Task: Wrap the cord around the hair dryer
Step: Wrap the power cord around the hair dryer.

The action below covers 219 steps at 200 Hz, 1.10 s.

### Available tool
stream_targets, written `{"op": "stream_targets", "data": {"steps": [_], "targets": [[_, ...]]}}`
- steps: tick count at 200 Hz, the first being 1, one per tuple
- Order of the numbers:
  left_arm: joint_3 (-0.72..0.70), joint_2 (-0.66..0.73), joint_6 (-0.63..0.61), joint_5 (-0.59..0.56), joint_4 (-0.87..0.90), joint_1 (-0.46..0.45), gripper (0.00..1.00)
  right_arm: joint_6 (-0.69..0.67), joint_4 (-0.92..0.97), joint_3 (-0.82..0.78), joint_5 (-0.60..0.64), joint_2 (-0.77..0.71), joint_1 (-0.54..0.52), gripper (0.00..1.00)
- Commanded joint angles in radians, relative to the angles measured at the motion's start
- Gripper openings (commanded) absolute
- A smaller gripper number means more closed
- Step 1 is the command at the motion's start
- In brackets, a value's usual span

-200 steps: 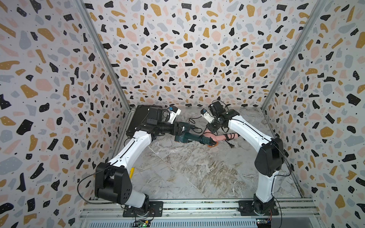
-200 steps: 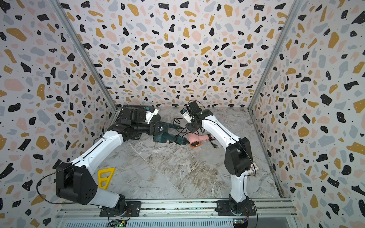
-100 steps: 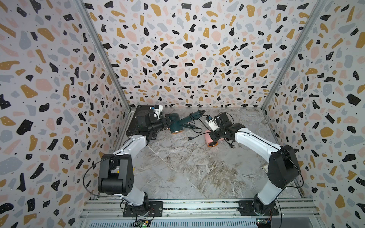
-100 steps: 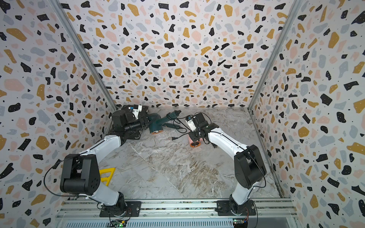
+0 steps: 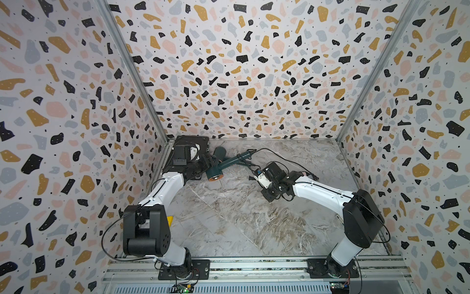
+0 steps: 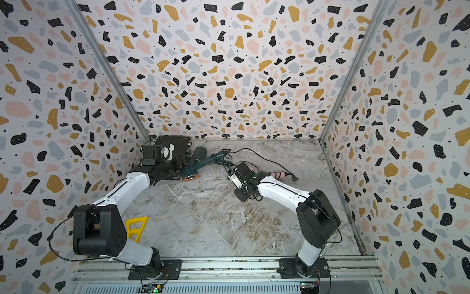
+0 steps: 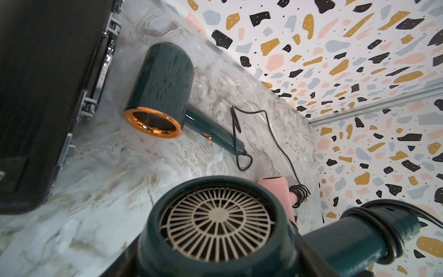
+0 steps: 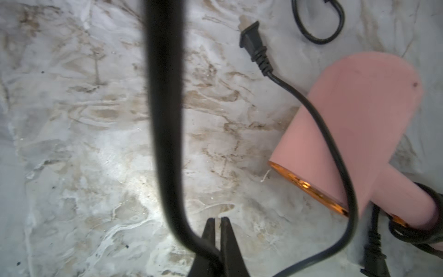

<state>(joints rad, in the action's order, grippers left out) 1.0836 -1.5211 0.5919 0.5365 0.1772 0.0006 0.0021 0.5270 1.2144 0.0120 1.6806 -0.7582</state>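
A dark green hair dryer (image 5: 216, 171) (image 7: 215, 223) hangs above the table at the back left, with my left gripper (image 5: 206, 163) (image 7: 215, 266) shut on its barrel. Its rear grille faces the left wrist camera. A few turns of black cord (image 7: 374, 230) ring its handle. From the handle's end the cord (image 5: 245, 164) (image 8: 165, 120) runs to my right gripper (image 5: 255, 175) (image 8: 217, 219), which is shut on it low over the table.
A second green dryer (image 5: 220, 152) (image 7: 163, 79) lies beside the black case (image 5: 190, 142) in the back left corner. A pink dryer (image 6: 277, 175) (image 8: 359, 124) with a wrapped handle lies under my right arm, with a loose plug (image 8: 250, 38) nearby. A yellow piece (image 6: 136, 226) sits front left.
My left gripper has carried the green dryer left toward the case and turned its handle toward the back right. My right gripper has come forward and down with the cord.
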Motion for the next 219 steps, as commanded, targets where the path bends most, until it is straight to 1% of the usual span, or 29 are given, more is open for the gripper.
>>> {"op": "stream_targets", "data": {"steps": [1,24,65,99,122,142,146,163,183,203,219], "targets": [[0.069,-0.006,0.044,0.021,-0.064,0.013,0.0,0.037,0.06,0.018,0.007,-0.008,-0.004,0.0],[0.07,-0.004,0.069,0.051,-0.039,0.012,0.0,0.032,0.041,0.068,0.026,0.024,-0.006,0.0],[-0.008,0.056,0.137,0.032,-0.045,0.005,0.0,0.022,0.042,0.157,0.022,0.086,-0.007,0.0],[-0.03,0.078,0.172,-0.034,-0.028,-0.031,0.0,0.001,0.056,0.189,0.033,0.094,-0.01,0.0],[-0.057,0.078,0.253,-0.01,-0.095,-0.052,0.0,-0.011,0.056,0.193,0.026,0.101,-0.013,0.0],[-0.069,0.083,0.275,-0.003,-0.121,-0.083,0.0,-0.02,0.059,0.2,0.031,0.109,-0.015,0.0],[-0.075,0.083,0.312,0.006,-0.133,-0.086,0.0,-0.023,0.055,0.2,0.031,0.107,-0.015,0.0],[-0.102,0.087,0.357,0.018,-0.174,-0.093,0.0,-0.03,0.056,0.207,0.029,0.104,-0.017,0.0],[-0.13,0.094,0.379,-0.041,-0.177,-0.093,0.0,-0.035,0.064,0.211,0.023,0.083,-0.025,0.0],[-0.171,0.109,0.421,-0.132,-0.197,-0.093,0.0,-0.044,0.084,0.21,0.001,0.057,-0.046,0.0],[-0.183,0.127,0.422,-0.227,-0.18,-0.1,0.0,-0.061,0.118,0.224,-0.003,0.045,-0.066,0.0]]}}
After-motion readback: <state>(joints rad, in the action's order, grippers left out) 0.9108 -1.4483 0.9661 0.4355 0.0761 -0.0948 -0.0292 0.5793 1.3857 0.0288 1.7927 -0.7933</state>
